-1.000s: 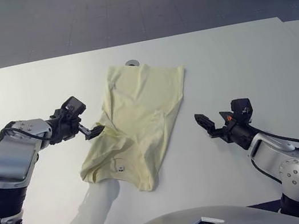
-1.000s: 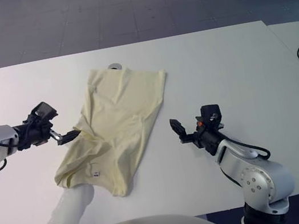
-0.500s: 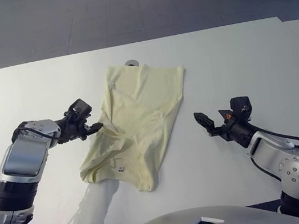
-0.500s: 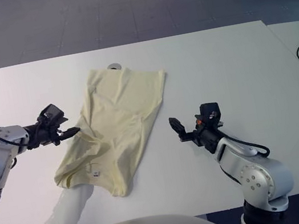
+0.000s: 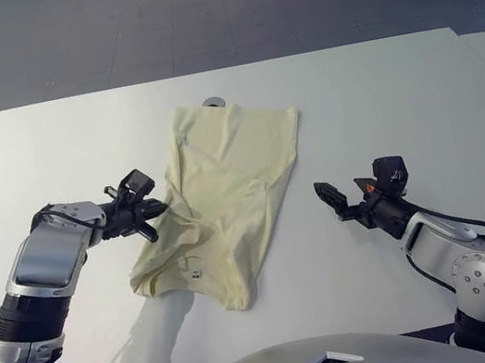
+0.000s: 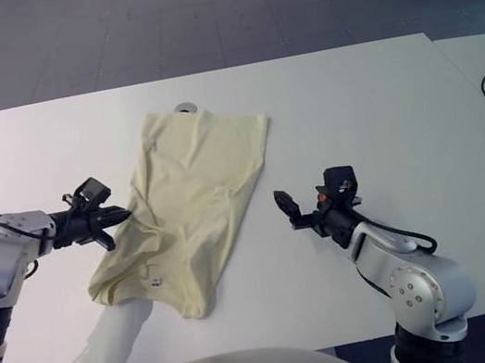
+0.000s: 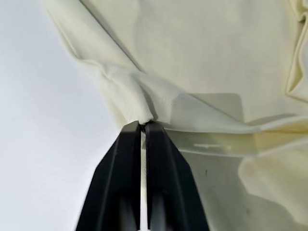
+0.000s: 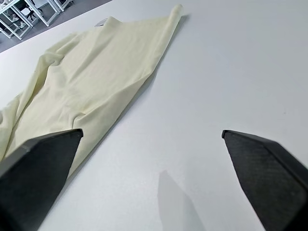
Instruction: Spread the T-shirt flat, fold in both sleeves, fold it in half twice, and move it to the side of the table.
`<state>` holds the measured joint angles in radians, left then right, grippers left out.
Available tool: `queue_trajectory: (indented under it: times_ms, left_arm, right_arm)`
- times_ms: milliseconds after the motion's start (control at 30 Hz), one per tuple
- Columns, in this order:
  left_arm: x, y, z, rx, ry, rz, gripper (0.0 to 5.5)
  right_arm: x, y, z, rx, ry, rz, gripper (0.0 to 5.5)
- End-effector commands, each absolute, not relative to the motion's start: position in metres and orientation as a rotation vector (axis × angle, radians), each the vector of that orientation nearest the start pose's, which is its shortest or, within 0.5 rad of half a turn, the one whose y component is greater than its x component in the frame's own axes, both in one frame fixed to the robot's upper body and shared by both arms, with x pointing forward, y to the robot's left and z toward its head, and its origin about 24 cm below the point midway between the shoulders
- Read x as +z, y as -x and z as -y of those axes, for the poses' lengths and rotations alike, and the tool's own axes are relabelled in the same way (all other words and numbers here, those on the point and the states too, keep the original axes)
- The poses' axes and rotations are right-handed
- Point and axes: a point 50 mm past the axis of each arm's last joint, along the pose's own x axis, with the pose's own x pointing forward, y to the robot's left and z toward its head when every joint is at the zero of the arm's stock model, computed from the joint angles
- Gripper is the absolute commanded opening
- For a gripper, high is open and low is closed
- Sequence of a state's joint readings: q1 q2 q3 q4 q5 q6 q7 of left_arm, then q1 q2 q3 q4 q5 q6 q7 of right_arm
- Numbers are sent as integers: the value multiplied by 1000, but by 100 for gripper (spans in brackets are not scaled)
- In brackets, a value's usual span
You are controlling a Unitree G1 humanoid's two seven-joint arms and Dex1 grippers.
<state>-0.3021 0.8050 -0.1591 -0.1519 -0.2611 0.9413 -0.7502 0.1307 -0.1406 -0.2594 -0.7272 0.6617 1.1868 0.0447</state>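
A pale yellow shirt (image 5: 228,203) lies rumpled on the white table (image 5: 397,98), near the middle and a little toward the robot's left. It runs slantwise, its narrower far end touching a small grey disc (image 5: 214,103) and its wider near end bunched into folds toward the robot. Part of the cloth is doubled over itself, so it is not spread flat.

The left gripper (image 7: 143,124) sits low at the shirt's left edge, about halfway along it. Its fingers (image 7: 161,159) are pressed together, with a small tuck of that edge pinched between their tips, and creases run from the tuck into the cloth.

The right gripper (image 5: 328,196) rests near the table on the shirt's right, apart from the cloth, its fingers (image 8: 38,163) spread wide and holding nothing
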Motion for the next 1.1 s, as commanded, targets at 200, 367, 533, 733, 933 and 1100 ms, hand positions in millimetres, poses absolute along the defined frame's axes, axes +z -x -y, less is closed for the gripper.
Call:
queue_trajectory:
  times_ms: [200, 367, 533, 733, 933, 1100]
  left_arm:
    - [117, -275, -206, -688, -300, -673, 2]
    - [110, -277, -200, -667, -288, -686, 66]
    - [130, -285, -194, -669, -154, -593, 148]
    - [177, -273, -213, -707, -122, -405, 241]
    - [176, -279, -240, -541, -176, -381, 347]
    - [171, -282, -236, -532, -205, -386, 439]
  right_arm:
    - [85, -190, 166, 268, -339, -523, 540]
    - [85, -191, 166, 269, -338, -521, 540]
    - [85, -190, 166, 268, -336, -521, 540]
    - [102, -192, 155, 451, -155, -480, 540]
    - [105, -194, 92, 854, 87, -427, 540]
    - [76, -190, 75, 1041, 299, -464, 540]
